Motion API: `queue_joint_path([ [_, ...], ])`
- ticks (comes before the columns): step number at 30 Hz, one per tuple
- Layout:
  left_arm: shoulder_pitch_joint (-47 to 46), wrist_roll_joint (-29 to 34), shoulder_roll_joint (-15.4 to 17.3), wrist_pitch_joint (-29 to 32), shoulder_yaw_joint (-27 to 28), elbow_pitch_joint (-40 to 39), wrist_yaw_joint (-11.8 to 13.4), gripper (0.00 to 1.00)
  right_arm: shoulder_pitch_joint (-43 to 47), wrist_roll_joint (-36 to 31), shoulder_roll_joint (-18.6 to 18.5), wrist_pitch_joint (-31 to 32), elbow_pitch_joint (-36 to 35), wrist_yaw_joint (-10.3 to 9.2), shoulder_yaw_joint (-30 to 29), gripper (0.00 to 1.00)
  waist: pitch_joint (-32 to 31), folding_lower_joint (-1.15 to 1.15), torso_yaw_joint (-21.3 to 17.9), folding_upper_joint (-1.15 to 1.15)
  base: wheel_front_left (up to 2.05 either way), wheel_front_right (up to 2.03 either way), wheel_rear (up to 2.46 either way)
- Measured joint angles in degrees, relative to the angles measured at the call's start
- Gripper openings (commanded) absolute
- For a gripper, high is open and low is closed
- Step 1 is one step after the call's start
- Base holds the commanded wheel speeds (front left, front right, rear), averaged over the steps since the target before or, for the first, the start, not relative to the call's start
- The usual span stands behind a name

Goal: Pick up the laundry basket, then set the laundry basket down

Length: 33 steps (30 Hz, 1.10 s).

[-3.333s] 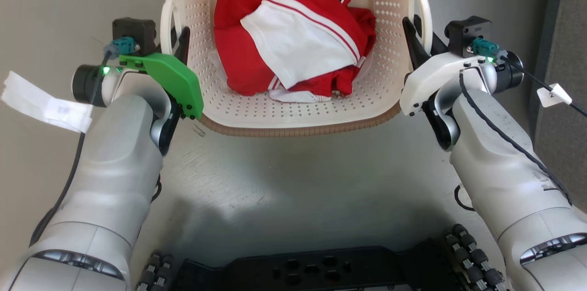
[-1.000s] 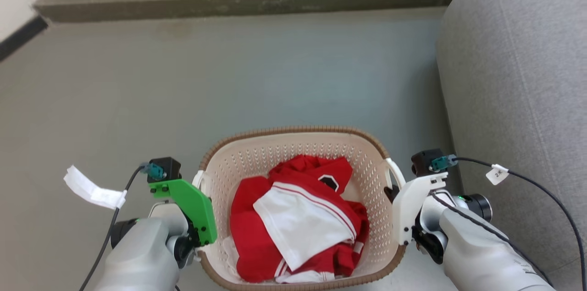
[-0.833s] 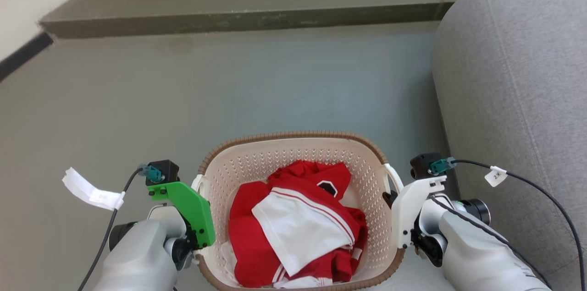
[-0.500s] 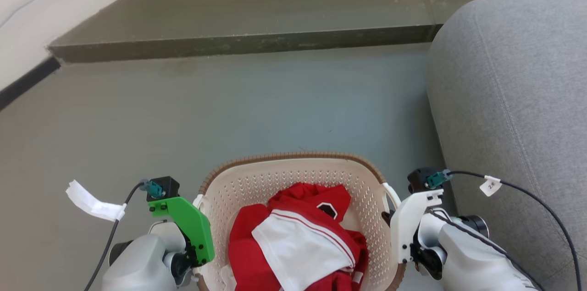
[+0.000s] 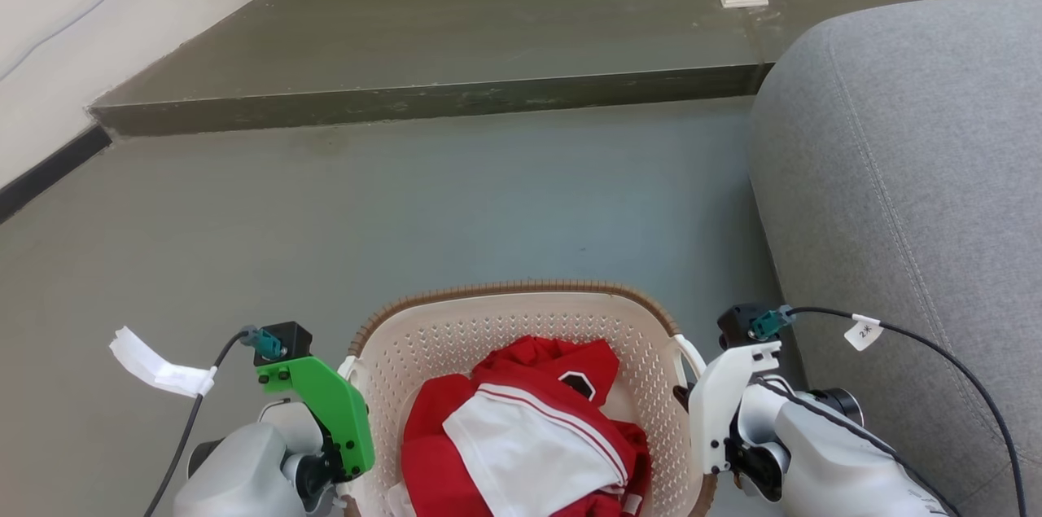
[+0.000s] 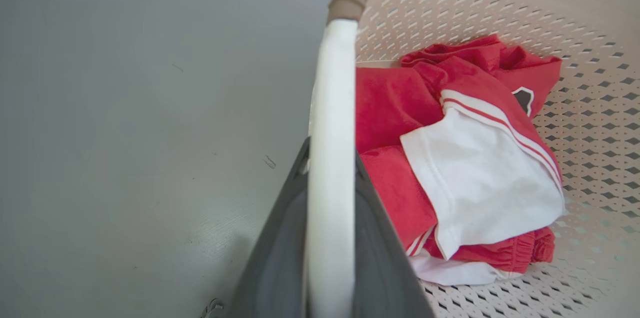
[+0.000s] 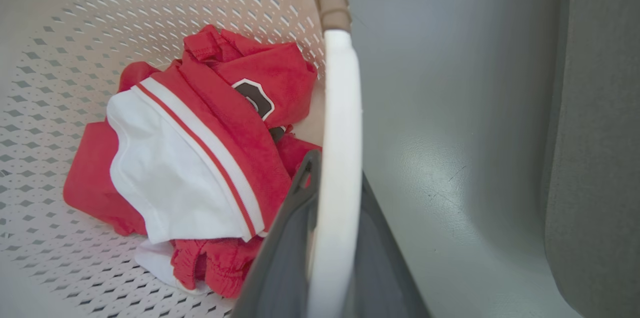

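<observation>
**A:** Where is the laundry basket (image 5: 521, 287) at this moment?

**B:** It hangs in front of the robot, between the two arms, with red and white clothes (image 5: 529, 435) inside. I judge it is off the floor (image 5: 407, 199), because both wrist views look down past the handles to bare floor.

**A:** And how do the tools hold it?

**B:** The left tool (image 6: 331, 163) is closed on the left handle (image 6: 332, 82), with one dark finger on each side of the white bar. The right tool (image 7: 336, 173) grips the right handle (image 7: 342, 107) in the same way.

**A:** Which relation matters for setting it down?

**B:** The long axis of the basket runs across the robot, from one tool to the other. No arm is nearer, so both carry one end. I think both must go down together at the same rate, otherwise the basket tilts and the clothes slide to one side.

**A:** Is there something close to it?

**B:** Yes, the grey sofa (image 5: 912, 175) is near the right arm. The floor ahead is open up to the dark step (image 5: 423, 106).
</observation>
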Motion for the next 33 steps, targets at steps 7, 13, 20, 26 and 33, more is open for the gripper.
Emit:
queue_joint_path([
  [7,0.01,-0.08,0.26,0.32,-0.24,-0.42,0.0,0.0,0.0,0.58,0.0,0.25,-0.1,-0.01,0.51,0.0,-0.23,0.0,-0.04,0.0,0.0,0.0,0.0],
  [13,0.1,-0.41,0.35,0.33,-0.43,-0.51,0.0,0.0,0.0,1.89,-0.03,0.4,-0.08,-0.02,1.01,0.0,-0.41,0.0,-0.01,0.0,0.0,0.0,0.0],
  [20,0.28,-0.51,0.45,0.51,-0.66,-0.53,0.0,0.0,0.0,2.52,-0.03,0.41,0.12,-0.05,1.77,0.0,-0.76,0.0,0.05,0.0,0.0,0.0,0.0],
  [26,0.69,-1.16,0.52,0.51,-1.02,-0.6,0.0,0.0,0.0,3.01,-0.03,0.41,0.36,-0.05,2.13,0.0,-1.08,0.0,0.1,0.0,0.0,0.0,0.0],
  [33,1.03,-1.63,0.53,0.66,-1.87,-0.96,0.0,0.0,0.02,3.5,-0.03,0.41,0.93,-0.05,2.48,0.0,-1.42,0.0,0.2,0.0,0.0,0.0,0.0],
])
